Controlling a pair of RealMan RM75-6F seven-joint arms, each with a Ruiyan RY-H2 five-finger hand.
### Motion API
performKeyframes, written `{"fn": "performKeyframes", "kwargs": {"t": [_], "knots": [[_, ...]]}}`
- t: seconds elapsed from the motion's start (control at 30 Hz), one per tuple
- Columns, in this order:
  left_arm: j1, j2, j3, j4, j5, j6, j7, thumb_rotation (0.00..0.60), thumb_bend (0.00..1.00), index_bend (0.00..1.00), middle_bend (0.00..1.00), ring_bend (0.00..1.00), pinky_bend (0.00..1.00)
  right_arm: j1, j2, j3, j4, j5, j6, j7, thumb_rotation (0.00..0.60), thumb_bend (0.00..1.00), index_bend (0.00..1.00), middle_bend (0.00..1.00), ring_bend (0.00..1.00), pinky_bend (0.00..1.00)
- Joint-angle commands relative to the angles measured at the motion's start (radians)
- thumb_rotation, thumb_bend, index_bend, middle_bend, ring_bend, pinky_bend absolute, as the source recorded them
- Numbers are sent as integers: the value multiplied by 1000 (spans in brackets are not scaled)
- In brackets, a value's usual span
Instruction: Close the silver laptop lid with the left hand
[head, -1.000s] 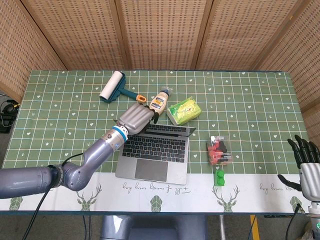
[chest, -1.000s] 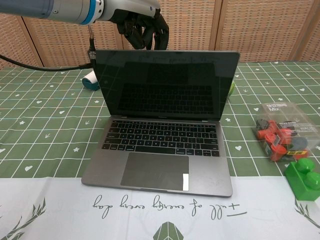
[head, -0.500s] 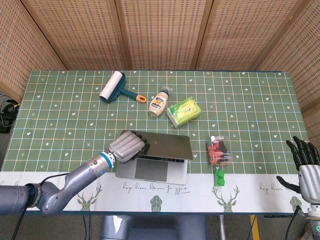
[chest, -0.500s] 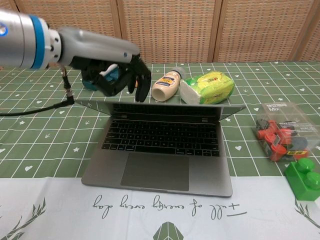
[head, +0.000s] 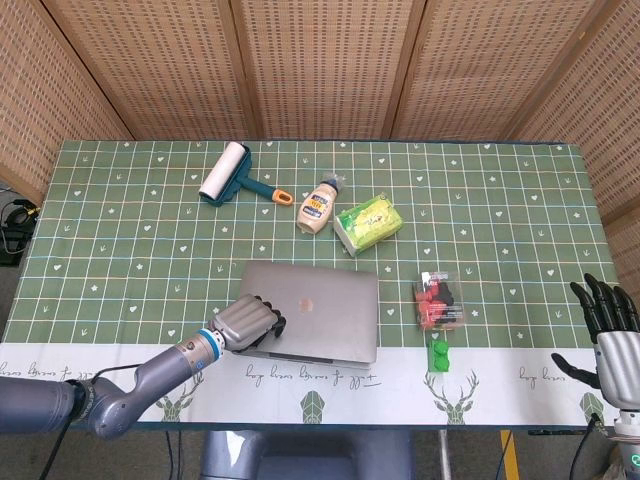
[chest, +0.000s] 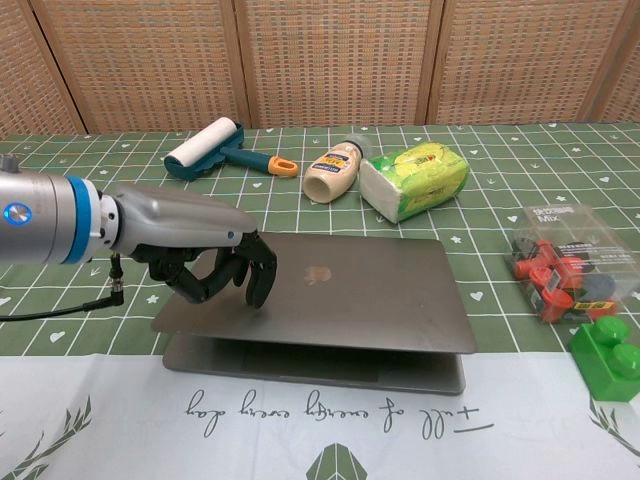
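Note:
The silver laptop (head: 318, 310) (chest: 345, 295) lies near the table's front edge with its lid almost flat; the chest view shows a thin gap left above the base. My left hand (head: 245, 325) (chest: 215, 270) presses on the lid's front left part with curled fingers. It holds nothing. My right hand (head: 608, 325) hangs off the table's right front corner, fingers spread and empty. It does not show in the chest view.
Behind the laptop lie a lint roller (head: 224, 173), a squeeze bottle (head: 319, 206) and a green packet (head: 368, 222). Right of it stand a clear box of small items (head: 437, 301) and a green block (head: 439, 354). A white strip (chest: 320, 420) runs along the table's front edge.
The lid has swung from upright down to almost flat. My left hand came forward and down with it, from behind the screen to the lid's front left. The right hand barely moved.

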Motion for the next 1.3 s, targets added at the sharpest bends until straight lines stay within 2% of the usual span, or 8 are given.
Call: {"fn": "performKeyframes", "kwargs": {"t": [0.03, 0.47, 0.57, 0.6, 0.73, 0.87, 1.03, 1.3], "knots": [[11, -36, 13, 39, 3, -9, -7, 600, 1000, 392, 343, 317, 332, 0, 0, 0, -1, 0, 0, -2, 600, 57, 0, 0, 0, 0], [30, -72, 18, 88, 22, 4, -12, 600, 998, 353, 298, 287, 300, 0, -1, 1, -1, 5, -4, -7, 600, 57, 0, 0, 0, 0], [46, -42, 11, 55, 48, 39, -19, 600, 879, 291, 232, 238, 259, -1, 0, 0, -2, 2, -1, -7, 600, 57, 0, 0, 0, 0], [56, -28, 6, 37, 62, 63, -21, 600, 788, 251, 186, 200, 228, -1, 0, 0, -2, 0, 1, -8, 600, 57, 0, 0, 0, 0], [128, 45, 3, -60, 137, 218, -14, 600, 499, 60, 3, 15, 39, 0, -1, -2, -3, -3, 0, -8, 600, 57, 0, 0, 0, 0], [217, 77, 33, -98, 196, 412, 91, 600, 389, 8, 0, 0, 0, 3, -2, -4, -3, -5, -7, -7, 600, 57, 0, 0, 0, 0], [424, 3, 97, -52, 341, 743, 172, 600, 211, 0, 0, 0, 0, 12, -7, -7, 4, 3, -33, -5, 600, 57, 0, 0, 0, 0], [654, -67, 163, 117, 465, 985, 94, 600, 165, 0, 0, 0, 0, 28, -26, -15, 23, 13, -76, -13, 600, 57, 0, 0, 0, 0]]}}
